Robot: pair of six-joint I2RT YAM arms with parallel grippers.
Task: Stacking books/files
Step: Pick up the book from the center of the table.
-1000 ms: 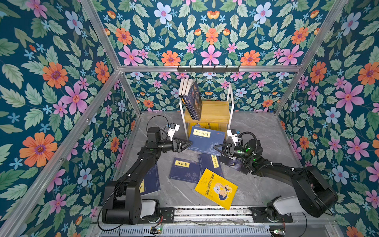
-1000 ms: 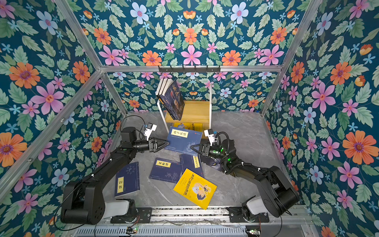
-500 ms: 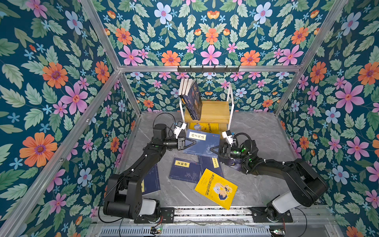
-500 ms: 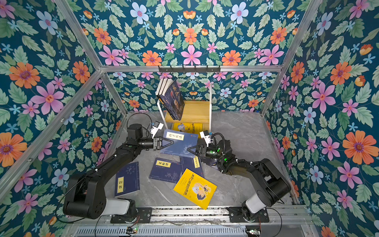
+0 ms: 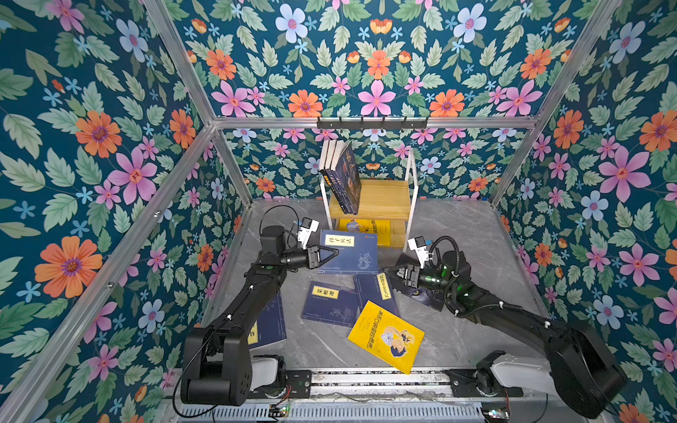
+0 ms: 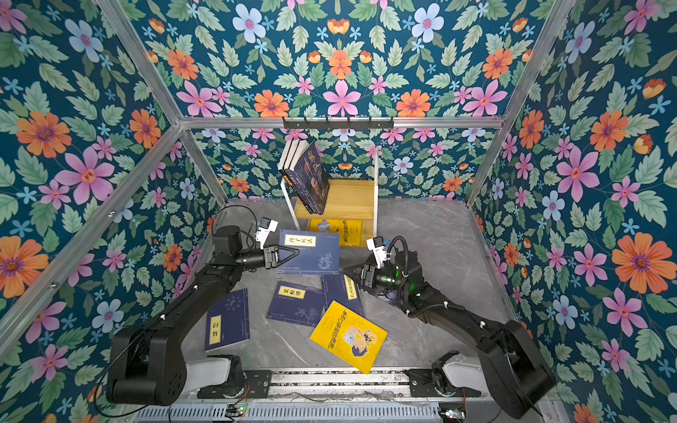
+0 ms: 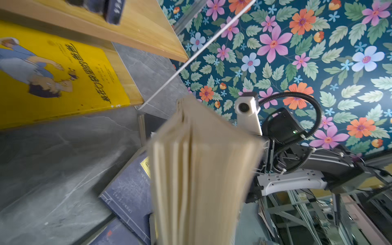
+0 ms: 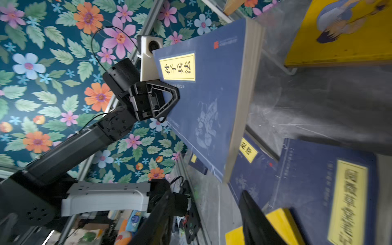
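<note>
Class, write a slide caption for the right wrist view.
Left gripper clamps the edge of a yellow-labelled navy book.

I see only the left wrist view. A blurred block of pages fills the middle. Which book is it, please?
Observer: It is the navy book with the yellow label. The left gripper is shut on its edge and holds it up, tilted.
Operator: Does the other arm hold it too?
Observer: No. The right gripper is open and apart from that book.
Operator: What stands on the upper board of the shelf?
Observer: A few navy books lean together at one end of it.
</note>
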